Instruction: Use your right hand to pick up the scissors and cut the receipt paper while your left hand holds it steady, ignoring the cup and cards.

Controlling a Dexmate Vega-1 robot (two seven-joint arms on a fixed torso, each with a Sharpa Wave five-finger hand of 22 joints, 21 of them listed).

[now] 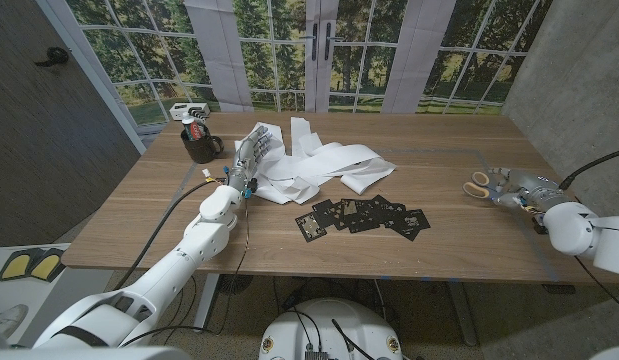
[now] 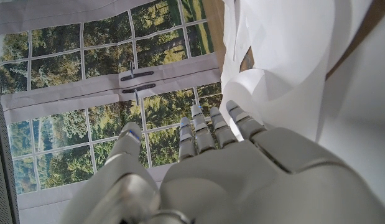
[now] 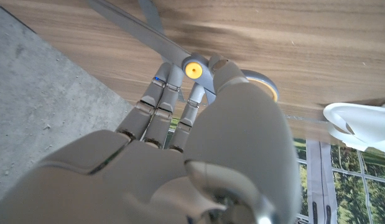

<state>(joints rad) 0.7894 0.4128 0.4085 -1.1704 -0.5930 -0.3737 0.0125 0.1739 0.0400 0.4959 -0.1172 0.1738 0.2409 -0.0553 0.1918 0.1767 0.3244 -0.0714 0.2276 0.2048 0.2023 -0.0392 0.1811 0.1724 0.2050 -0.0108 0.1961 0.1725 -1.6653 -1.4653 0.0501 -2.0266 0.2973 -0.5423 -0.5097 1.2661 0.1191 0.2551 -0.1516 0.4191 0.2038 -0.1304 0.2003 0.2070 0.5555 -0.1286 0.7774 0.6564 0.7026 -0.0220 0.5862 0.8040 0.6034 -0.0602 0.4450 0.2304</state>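
Observation:
The crumpled white receipt paper (image 1: 319,162) lies in a pile at the middle back of the table. My left hand (image 1: 251,150) is at the pile's left end with its fingers (image 2: 204,127) stretched out and nothing between them; a fold of the paper (image 2: 285,56) stands right beside them. The scissors (image 1: 478,182), with orange-lined handles, are held in my right hand, at the right. My right hand (image 1: 516,187) is on them: its fingertips (image 3: 180,78) and thumb flank the pivot (image 3: 193,68), and the blades (image 3: 133,25) stick out past them.
Several black cards (image 1: 364,215) are spread in front of the paper. A dark cup (image 1: 200,146) stands at the back left, beside my left hand. A white box lies behind the cup. The table's right edge (image 1: 549,190) is close to my right hand.

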